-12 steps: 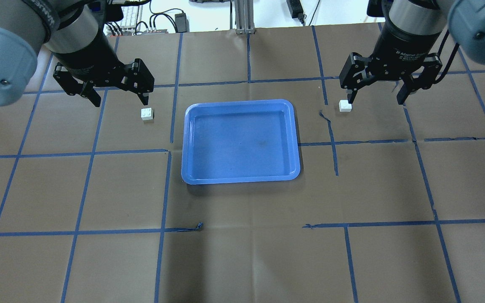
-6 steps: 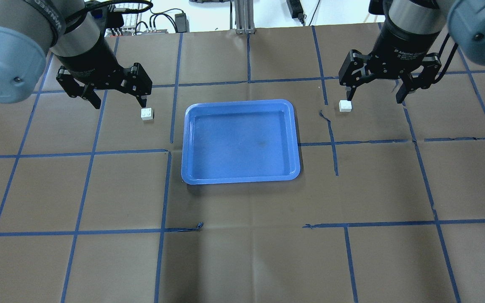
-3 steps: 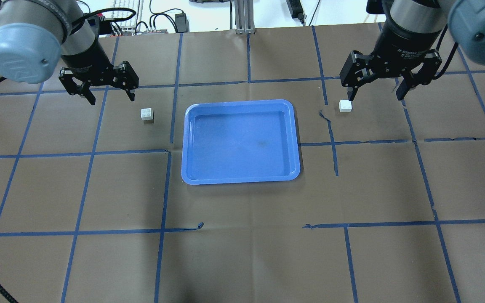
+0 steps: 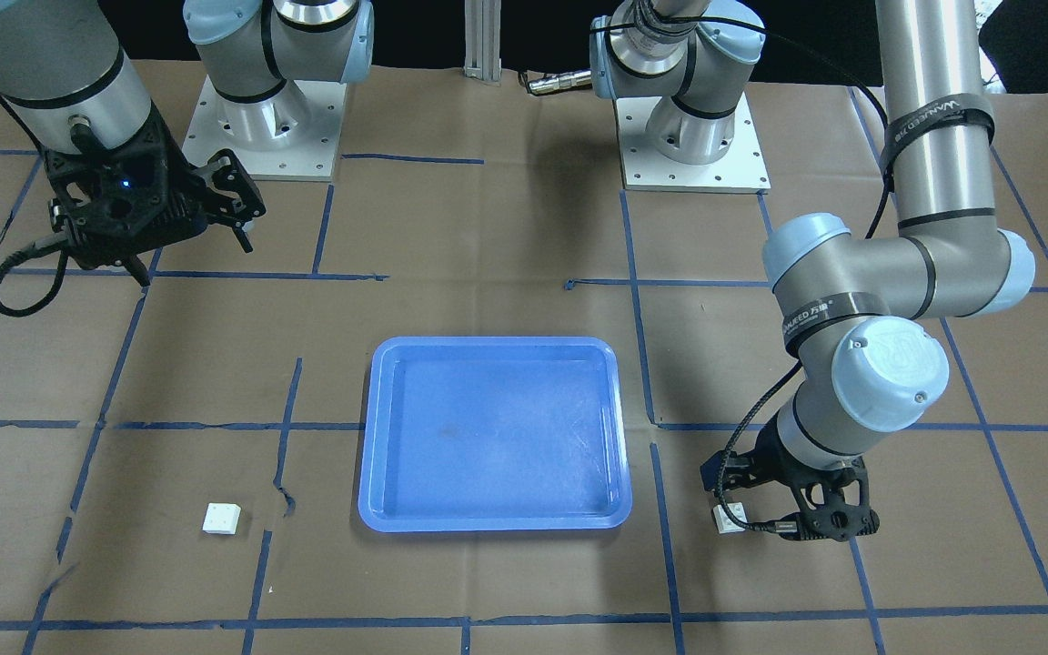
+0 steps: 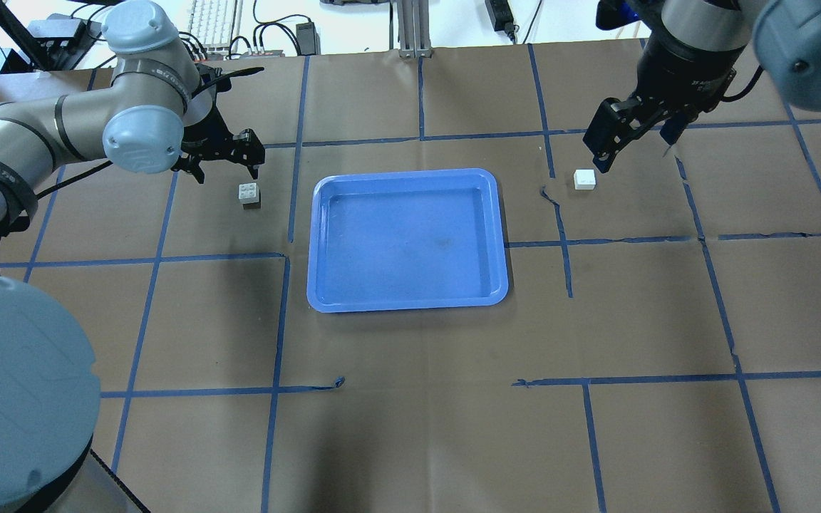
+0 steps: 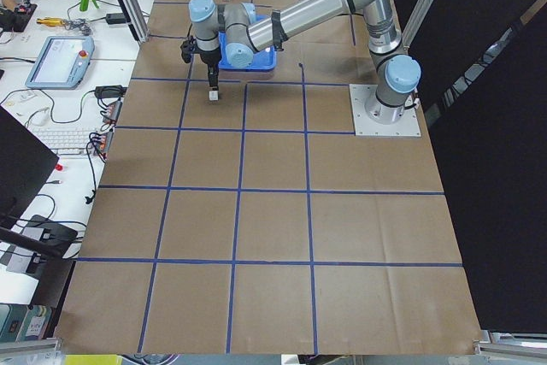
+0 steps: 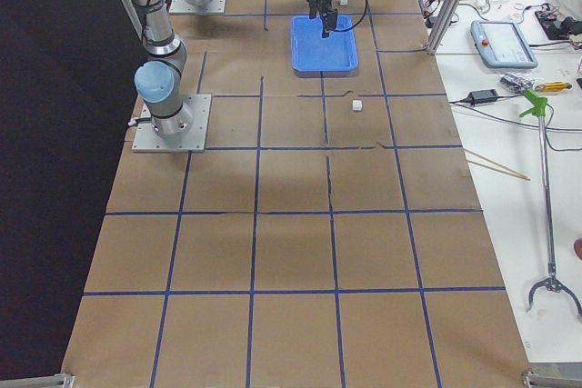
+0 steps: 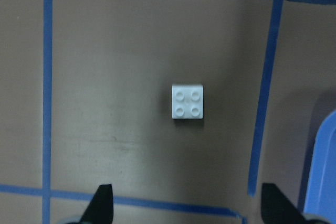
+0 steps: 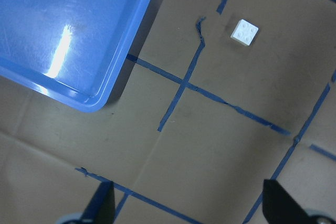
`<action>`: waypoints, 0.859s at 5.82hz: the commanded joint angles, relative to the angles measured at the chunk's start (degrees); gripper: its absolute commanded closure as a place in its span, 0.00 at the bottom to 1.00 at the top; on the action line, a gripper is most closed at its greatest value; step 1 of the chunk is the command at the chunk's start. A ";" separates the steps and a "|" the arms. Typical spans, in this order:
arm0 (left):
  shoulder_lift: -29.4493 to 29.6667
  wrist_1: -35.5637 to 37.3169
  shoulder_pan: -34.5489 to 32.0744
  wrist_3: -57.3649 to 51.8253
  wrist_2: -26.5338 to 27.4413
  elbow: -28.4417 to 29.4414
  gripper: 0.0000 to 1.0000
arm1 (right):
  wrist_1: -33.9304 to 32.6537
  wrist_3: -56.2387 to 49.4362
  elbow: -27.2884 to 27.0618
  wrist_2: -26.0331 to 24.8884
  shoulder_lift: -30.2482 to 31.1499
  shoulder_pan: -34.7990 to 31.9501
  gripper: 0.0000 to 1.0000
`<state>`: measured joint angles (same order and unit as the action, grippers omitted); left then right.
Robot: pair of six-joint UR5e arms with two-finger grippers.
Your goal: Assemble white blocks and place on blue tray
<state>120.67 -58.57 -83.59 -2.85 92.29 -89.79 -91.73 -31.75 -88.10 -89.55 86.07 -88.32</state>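
The blue tray (image 5: 407, 242) lies mid-table, with nothing in it. One white block (image 5: 249, 193) sits left of the tray, studs up. My left gripper (image 5: 225, 165) is open and hangs just behind it; in the left wrist view the block (image 8: 188, 102) lies ahead of the open gripper (image 8: 189, 205). The other white block (image 5: 584, 179) sits right of the tray. My right gripper (image 5: 635, 146) is open, high above and behind it; the right wrist view shows that block (image 9: 244, 31) far ahead and the tray's corner (image 9: 68, 24).
Brown paper with a grid of blue tape covers the table. The arm bases (image 4: 688, 136) stand at the robot's side. Benches with keyboards, tools and cables (image 6: 60, 49) line the far edge. In the front-facing view the left gripper (image 4: 829, 526) is beside its block (image 4: 726, 518).
My left arm has swung its elbow into view and its gripper has moved right, closer behind the left block. My right gripper has turned about its wrist. Blocks and tray have not moved.
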 commanded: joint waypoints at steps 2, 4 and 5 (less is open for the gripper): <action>6.15 4.07 0.00 -0.66 -0.18 -0.04 0.01 | -4.49 -38.68 0.64 -0.01 -4.32 3.05 0.00; 6.16 4.07 0.00 -0.92 0.00 0.22 0.65 | -8.96 -61.22 1.17 3.82 -8.00 7.70 0.00; 5.81 3.99 0.00 -1.27 -0.09 0.66 0.87 | -9.08 -68.29 2.74 9.25 -10.98 10.42 0.00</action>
<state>126.66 -54.52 -83.59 -3.85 92.23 -89.50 -99.98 -91.93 -86.50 -84.71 77.77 -80.41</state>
